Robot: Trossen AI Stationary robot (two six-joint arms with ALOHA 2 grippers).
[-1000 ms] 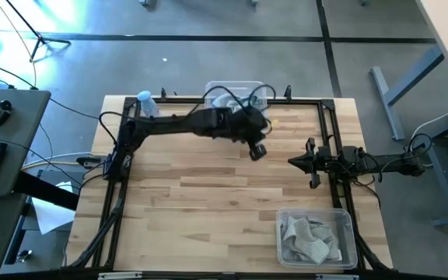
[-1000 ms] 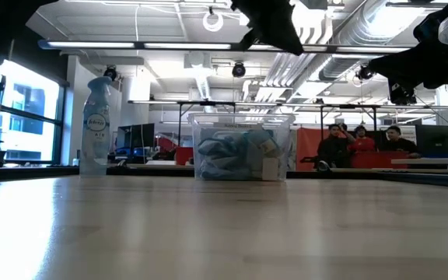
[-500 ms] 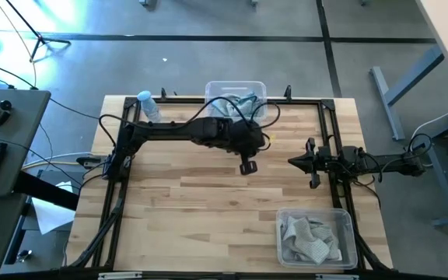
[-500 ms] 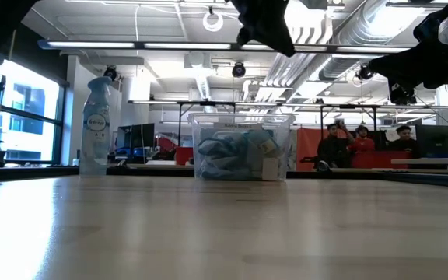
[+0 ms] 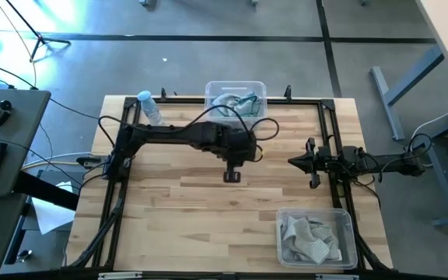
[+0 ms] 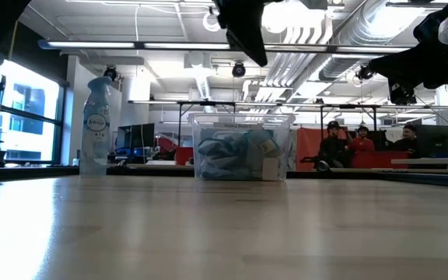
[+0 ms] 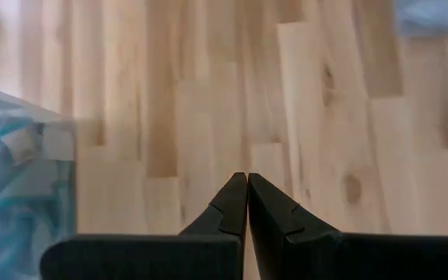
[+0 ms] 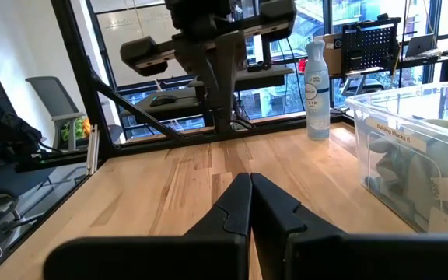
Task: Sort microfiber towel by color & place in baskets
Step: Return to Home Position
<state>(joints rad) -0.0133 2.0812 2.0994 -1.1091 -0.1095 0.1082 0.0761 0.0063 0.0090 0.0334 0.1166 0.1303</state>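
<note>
The far basket [image 5: 236, 97] at the table's far edge holds several light blue-teal towels [image 6: 236, 152]. The other basket [image 5: 316, 237], at the near right corner, holds pale grey towels [image 5: 308, 239]. My left gripper [image 5: 232, 176] hangs shut and empty above the bare middle of the table, nearer than the far basket; its tips [image 7: 247, 183] meet in the left wrist view. My right gripper [image 5: 292, 162] waits shut and empty at the table's right side, pointing left [image 8: 250, 183]. No loose towel shows on the table.
A clear spray bottle [image 5: 148, 105] with a blue cap stands at the far left, beside the far basket. A black frame [image 5: 329, 132] runs around the table's edges. Bare wood [image 5: 185, 210] spreads across the middle and near left. People [image 6: 360, 144] sit in the room beyond.
My left gripper has moved from beside the far basket toward the table's near edge and a little to the left, ending over the table's middle. It stays shut and empty. The right arm has kept still.
</note>
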